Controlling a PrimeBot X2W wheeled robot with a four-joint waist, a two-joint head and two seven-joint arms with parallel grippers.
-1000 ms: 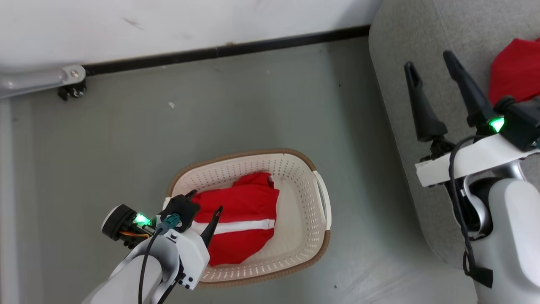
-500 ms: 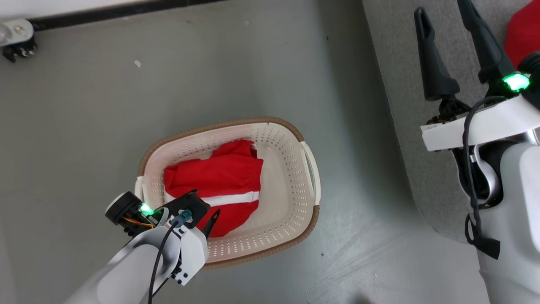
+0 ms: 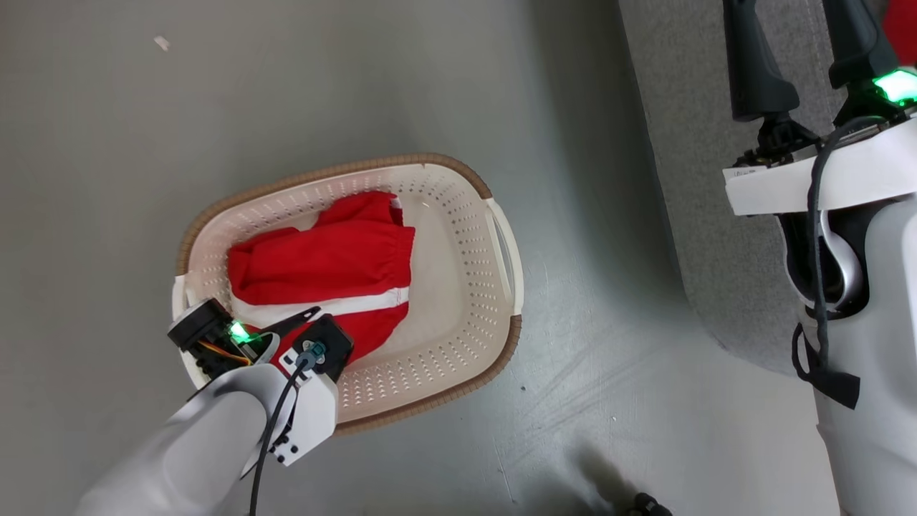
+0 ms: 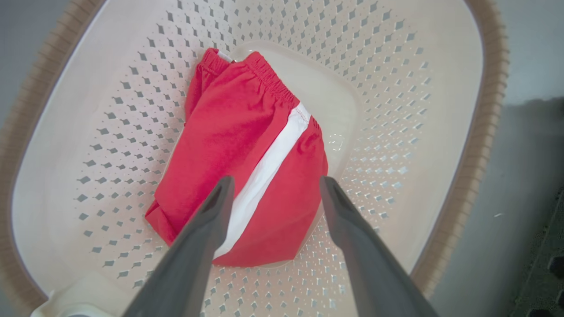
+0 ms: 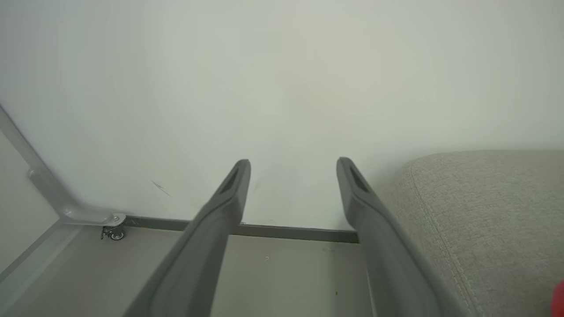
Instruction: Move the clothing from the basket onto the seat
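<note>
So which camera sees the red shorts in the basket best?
The left wrist view: the red shorts sit close up, waistband and white stripe clear, past the open left end effector. The head view shows them smaller, the left arm covering a corner. The right wrist view faces the wall and sofa.

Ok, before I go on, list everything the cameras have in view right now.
basket: one, cream-white with brown rim, on the floor left of the seat
clothing: one, red with white stripe, lying in the basket
red fabric: one edge, red, on the seat, head view's top right
seat: one, grey, right of the basket
scrap: one, whitish, on the floor
wall: one, white, facing the right jaws
caster frame: one, grey metal, at the wall's foot
left jaws: one pair, dark fingers, open, over the clothing
right jaws: one pair, dark fingers, open, empty, by the seat's edge
</note>
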